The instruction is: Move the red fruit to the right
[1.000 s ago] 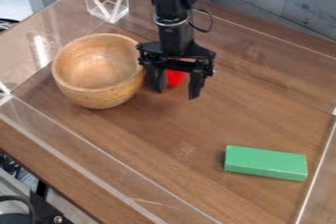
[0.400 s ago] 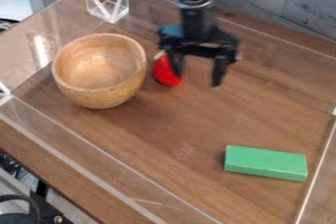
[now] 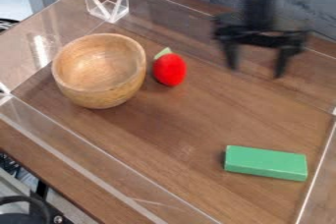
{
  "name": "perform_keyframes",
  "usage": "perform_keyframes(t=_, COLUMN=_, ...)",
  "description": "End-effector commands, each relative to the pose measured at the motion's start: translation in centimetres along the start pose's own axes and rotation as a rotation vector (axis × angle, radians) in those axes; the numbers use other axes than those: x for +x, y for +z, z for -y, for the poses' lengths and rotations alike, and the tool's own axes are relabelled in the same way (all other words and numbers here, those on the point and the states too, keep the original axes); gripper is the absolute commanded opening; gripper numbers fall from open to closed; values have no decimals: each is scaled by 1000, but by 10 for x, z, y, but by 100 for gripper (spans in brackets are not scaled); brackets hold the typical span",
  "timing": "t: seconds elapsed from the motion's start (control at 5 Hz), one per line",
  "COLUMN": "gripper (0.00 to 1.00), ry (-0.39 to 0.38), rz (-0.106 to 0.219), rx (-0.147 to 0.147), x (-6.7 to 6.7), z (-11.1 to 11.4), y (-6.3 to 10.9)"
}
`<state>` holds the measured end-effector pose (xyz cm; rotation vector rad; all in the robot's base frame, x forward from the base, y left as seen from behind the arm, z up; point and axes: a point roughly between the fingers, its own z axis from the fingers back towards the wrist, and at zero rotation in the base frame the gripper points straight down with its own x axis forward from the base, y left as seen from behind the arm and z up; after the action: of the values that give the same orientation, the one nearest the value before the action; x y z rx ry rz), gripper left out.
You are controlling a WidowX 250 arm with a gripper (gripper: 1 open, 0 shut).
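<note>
The red fruit point(image 3: 170, 69) sits on the wooden table point(image 3: 184, 135), just right of the wooden bowl point(image 3: 100, 69), very close to its rim; whether they touch can't be told. Fruit is small, round, bright red, w/ a little green leaf cap poking up at its upper left, toward the bowl. Nothing grips it.

The pincer point(image 3: 261, 59) hangs above the table, well to the right of the fruit and nearer the back edge. It points down, its black fingers point(image 3: 234, 54) spread wide apart w/ nothing between them. It looks slightly blurred. The black arm rises straight up from it and out of the top of the view.

The bowl is upright, light wood, inside bare as far as can be seen. It stands at the left side of the table.

A flat green rectangular block point(image 3: 265, 162) lies at the front right of the table, well apart from fruit, bowl and pincer, its long side running roughly left-right w/ a slight tilt.

A clear plastic wall point(image 3: 79, 174) rings the table surface; its front edge runs diagonally across the lower left. At the back left corner a clear plastic piece point(image 3: 106, 5) w/ two pointed tips stands up on the wall, beyond the bowl.
</note>
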<state>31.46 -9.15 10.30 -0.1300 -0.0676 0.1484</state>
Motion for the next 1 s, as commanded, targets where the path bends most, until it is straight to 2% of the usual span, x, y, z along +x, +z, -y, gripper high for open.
perform_keyframes(t=0.0, gripper=100, ry=27, rz=64, rx=-11, x=9, z=18, y=23)
perform_keyframes(t=0.2, gripper=100, ry=24, rz=81, rx=-13, x=22, z=17, y=27)
perform_keyframes(t=0.4, gripper=100, ry=75, rz=92, rx=-8, x=31, z=8, y=25)
perform_keyframes(t=0.8, gripper=100, ry=100, rz=84, rx=0, x=40, z=-16, y=1)
